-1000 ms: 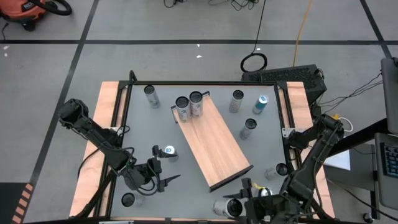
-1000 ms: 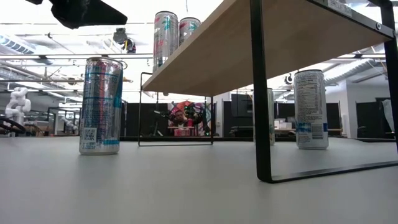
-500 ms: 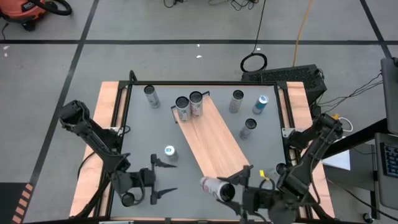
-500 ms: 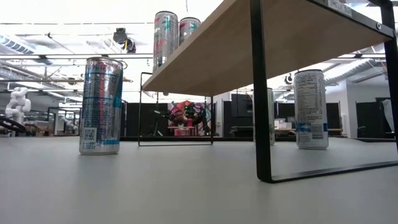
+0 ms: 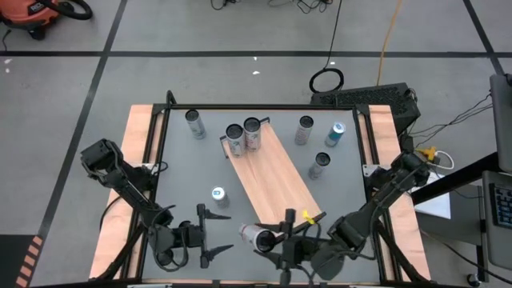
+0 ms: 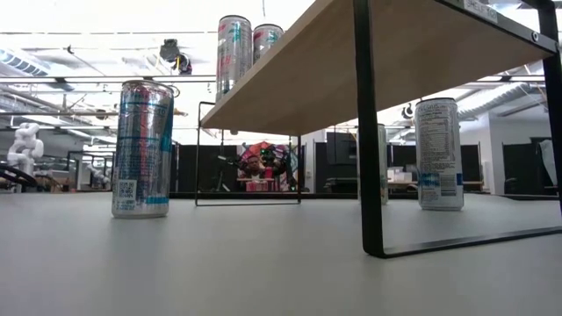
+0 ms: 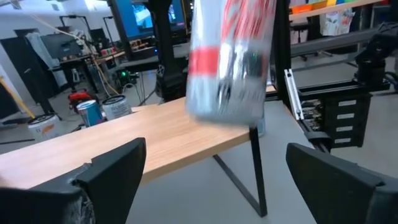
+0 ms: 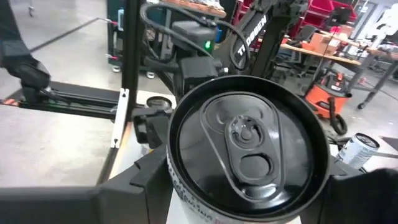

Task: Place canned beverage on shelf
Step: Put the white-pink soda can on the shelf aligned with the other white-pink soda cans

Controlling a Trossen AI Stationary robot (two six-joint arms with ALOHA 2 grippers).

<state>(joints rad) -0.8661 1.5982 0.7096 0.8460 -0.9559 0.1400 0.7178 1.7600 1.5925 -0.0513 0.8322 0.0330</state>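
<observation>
I log the right gripper (image 5: pixel 276 240) first: its fingers are clamped on a silver can with red markings (image 5: pixel 255 235), held tipped on its side above the near end of the shelf (image 5: pixel 276 180), just off that end's corner. In the right wrist view the can's lid (image 8: pixel 247 147), dark with the pull tab in place, fills the frame between the two fingers; the label below the rim is too cut off for me to read. In the left wrist view the same can (image 7: pixel 231 59) shows red stripes and a red band on silver, blurred, with no brand I can make out.

Left gripper (image 5: pixel 210 234): fingers spread wide apart and holding nothing, raised well above the near edge of the table, just beside the right gripper's can on its left.

Next out from the left gripper, a silver-and-blue can (image 5: pixel 218 195) stands upright on the grey tabletop (image 5: pixel 180 176); in the low view it (image 6: pixel 141 147) carries a barcode panel and fine print I cannot read.

The shelf runs diagonally away from the right gripper. At its far end stand two upright cans (image 5: pixel 242 135), touching or nearly so.

Farther off, on the tabletop: one can (image 5: pixel 194 123) at the far left, three cans (image 5: pixel 320 142) beyond the shelf's right side, one of them blue-topped (image 5: pixel 335 133). Another can (image 5: pixel 362 217) stands close to the right arm.

"TROSSEN" lettering (image 8: pixel 249 38) reads on the arm seen past the lid.
</observation>
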